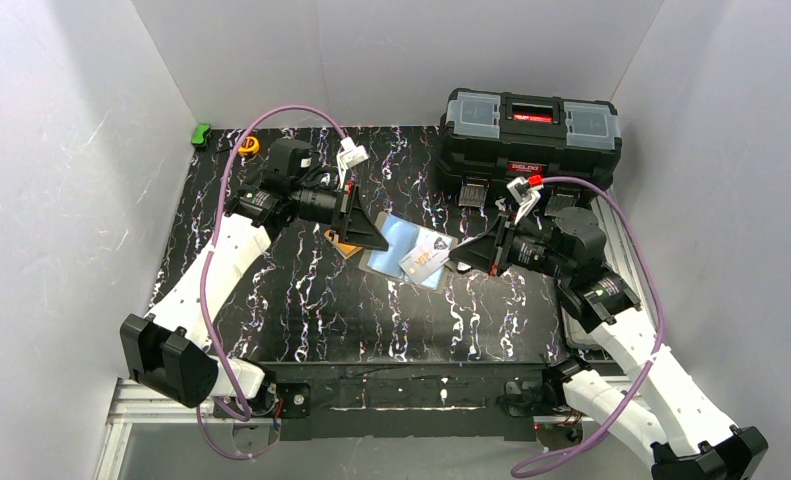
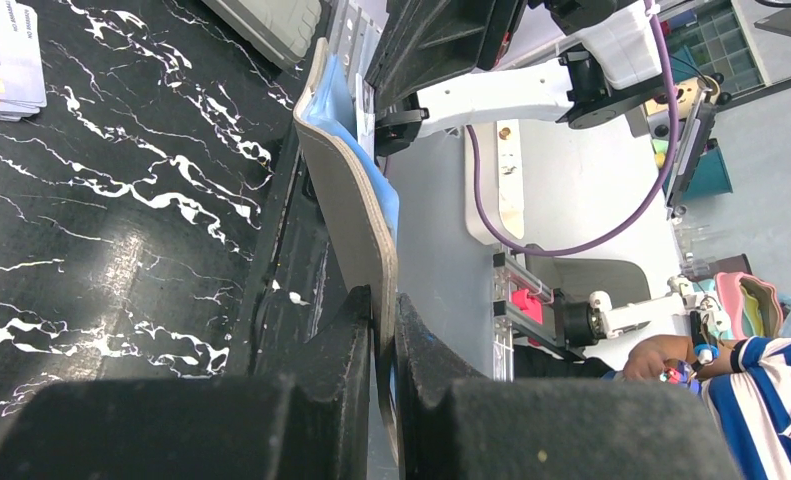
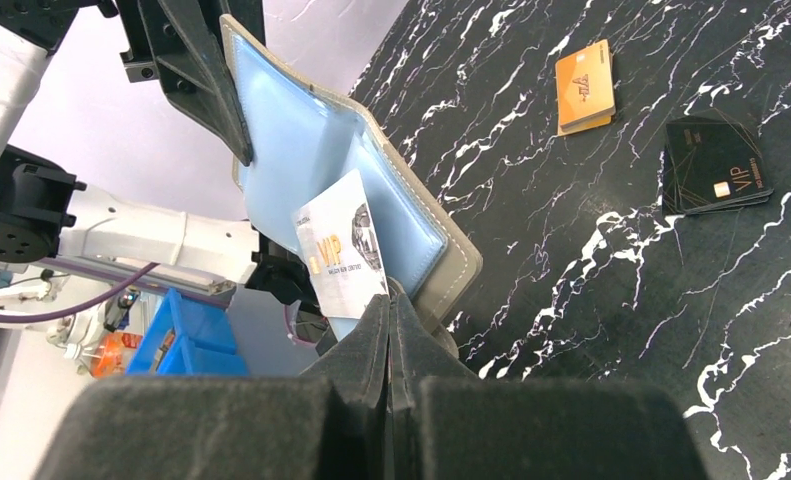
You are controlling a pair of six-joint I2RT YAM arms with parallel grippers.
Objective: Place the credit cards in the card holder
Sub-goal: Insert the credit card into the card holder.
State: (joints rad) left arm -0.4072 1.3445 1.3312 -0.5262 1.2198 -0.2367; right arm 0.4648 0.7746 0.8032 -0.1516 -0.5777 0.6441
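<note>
My left gripper (image 2: 382, 305) is clamped on the edge of the open card holder (image 3: 311, 170), holding it tilted up over the middle of the table (image 3: 571, 300). My right gripper (image 3: 389, 305) pinches a white credit card (image 3: 343, 255) printed "VIP", which lies against the blue lining. Black cards (image 3: 716, 165) marked "VIP" and a thick orange card (image 3: 584, 85) lie on the table.

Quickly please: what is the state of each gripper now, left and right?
Left gripper: closed, pinching the edge of the open card holder.
Right gripper: closed, holding a white VIP card.
</note>
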